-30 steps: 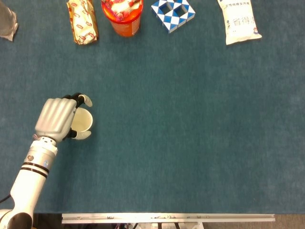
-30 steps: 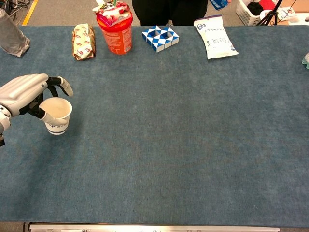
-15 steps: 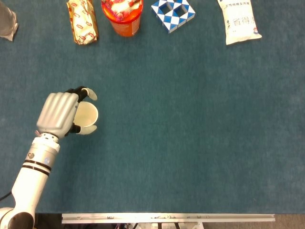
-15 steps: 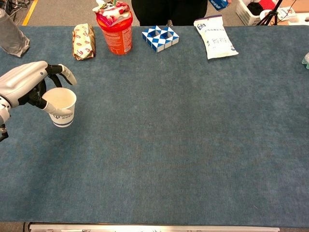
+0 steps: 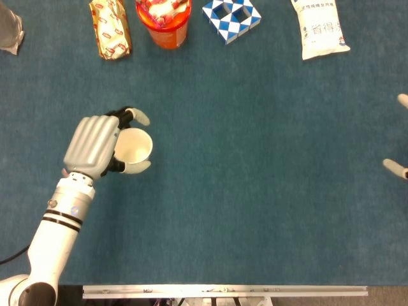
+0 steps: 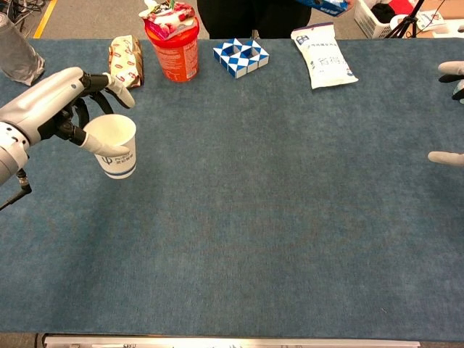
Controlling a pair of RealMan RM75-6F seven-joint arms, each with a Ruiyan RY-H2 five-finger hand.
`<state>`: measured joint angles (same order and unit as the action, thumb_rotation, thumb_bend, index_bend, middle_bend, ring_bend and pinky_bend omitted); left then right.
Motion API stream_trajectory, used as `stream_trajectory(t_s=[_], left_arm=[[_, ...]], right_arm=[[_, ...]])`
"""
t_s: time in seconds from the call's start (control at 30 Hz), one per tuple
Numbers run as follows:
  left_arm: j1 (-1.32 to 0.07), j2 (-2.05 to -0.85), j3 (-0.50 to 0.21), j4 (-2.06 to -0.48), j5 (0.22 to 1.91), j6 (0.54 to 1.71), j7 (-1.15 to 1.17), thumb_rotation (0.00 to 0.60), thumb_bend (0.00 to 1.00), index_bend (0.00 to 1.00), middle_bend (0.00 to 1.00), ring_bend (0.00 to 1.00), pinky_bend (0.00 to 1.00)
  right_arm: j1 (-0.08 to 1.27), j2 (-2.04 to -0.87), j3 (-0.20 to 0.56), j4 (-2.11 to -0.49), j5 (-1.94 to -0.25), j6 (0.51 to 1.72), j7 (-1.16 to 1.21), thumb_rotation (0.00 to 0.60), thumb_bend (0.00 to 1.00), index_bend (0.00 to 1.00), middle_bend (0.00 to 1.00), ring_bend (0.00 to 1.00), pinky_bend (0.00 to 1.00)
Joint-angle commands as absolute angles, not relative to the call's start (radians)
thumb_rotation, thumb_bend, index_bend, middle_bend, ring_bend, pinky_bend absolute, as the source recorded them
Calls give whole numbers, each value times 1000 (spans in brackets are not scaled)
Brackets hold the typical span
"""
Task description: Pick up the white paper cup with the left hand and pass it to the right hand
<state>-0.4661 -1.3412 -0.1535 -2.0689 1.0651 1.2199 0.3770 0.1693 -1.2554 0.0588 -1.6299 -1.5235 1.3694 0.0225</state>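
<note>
The white paper cup (image 5: 132, 149) (image 6: 114, 145) is upright and lifted off the table on the left side, its mouth open upward. My left hand (image 5: 95, 145) (image 6: 52, 106) grips it, fingers wrapped around its far side and the thumb on the near side. Only the fingertips of my right hand (image 5: 396, 167) (image 6: 448, 116) show at the right edge of both views; they are spread apart and hold nothing, far from the cup.
Along the back edge lie a wrapped snack (image 5: 109, 29), an orange tub (image 5: 164, 22), a blue-and-white checkered block (image 5: 231, 17) and a white packet (image 5: 317, 29). A clear bag (image 6: 18, 54) sits at the back left. Blue cloth covers the table (image 5: 255, 159).
My left hand has lifted the cup off the table and carried it up and to the right. The right hand's fingertips have come into view at the right edge.
</note>
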Motion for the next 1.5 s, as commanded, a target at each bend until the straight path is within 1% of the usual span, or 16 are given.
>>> stream_trajectory(t_s=[0.03, 0.23, 0.57, 0.93, 1.17, 1.33, 1.5], left_arm=[[-482, -1355, -168, -2085, 1055, 1226, 391, 600, 23, 362, 338, 387, 627], [-511, -1383, -194, -2097, 1039, 1236, 415, 600, 23, 362, 338, 387, 627], [-568, -1426, -268, -2163, 968, 1258, 423, 600, 23, 362, 338, 387, 627], [-637, -1508, -301, -2182, 964, 1290, 468, 600, 23, 363, 338, 387, 628], [-674, -1551, -327, -2177, 946, 1302, 467, 600, 23, 363, 338, 387, 629], [-691, -1575, -330, -2166, 949, 1305, 466, 600, 23, 363, 338, 387, 629], [-713, -1599, -338, -2158, 948, 1306, 463, 600, 23, 363, 338, 387, 629]], right_arm=[[177, -1264, 60, -1640, -1533, 1369, 18, 600, 0, 142, 200, 263, 523], [190, -1277, 62, -1657, -1540, 1364, 8, 600, 0, 142, 200, 263, 523], [209, -1301, 66, -1660, -1538, 1353, -1, 600, 0, 142, 200, 263, 523], [226, -1344, 70, -1654, -1541, 1352, 24, 600, 0, 142, 200, 263, 523], [239, -1399, 73, -1640, -1552, 1358, 69, 600, 0, 142, 200, 263, 523], [249, -1439, 75, -1628, -1560, 1360, 87, 600, 0, 142, 200, 263, 523], [265, -1508, 85, -1605, -1573, 1373, 115, 600, 0, 142, 200, 263, 523]])
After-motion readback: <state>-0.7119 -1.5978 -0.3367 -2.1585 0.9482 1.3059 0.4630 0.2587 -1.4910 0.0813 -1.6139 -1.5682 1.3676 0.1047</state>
